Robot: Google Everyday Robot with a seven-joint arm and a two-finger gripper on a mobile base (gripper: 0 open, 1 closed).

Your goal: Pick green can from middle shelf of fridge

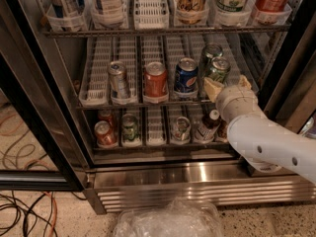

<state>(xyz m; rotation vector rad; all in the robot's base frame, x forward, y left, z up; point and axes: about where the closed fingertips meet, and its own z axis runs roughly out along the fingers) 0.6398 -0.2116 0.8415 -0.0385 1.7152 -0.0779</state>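
The green can stands upright at the front of the second lane from the right on the middle shelf of the fridge. A darker green can stands right behind it. My gripper is at the shelf's front edge, just below and to the right of the green can. Its fingers are apart: the left fingertip is in front of the can's base, and the right one is beside it. The white arm comes in from the lower right.
On the middle shelf, a blue Pepsi can, a red can and a silver can stand to the left. The lower shelf holds several cans and a bottle. Crumpled clear plastic and cables lie on the floor.
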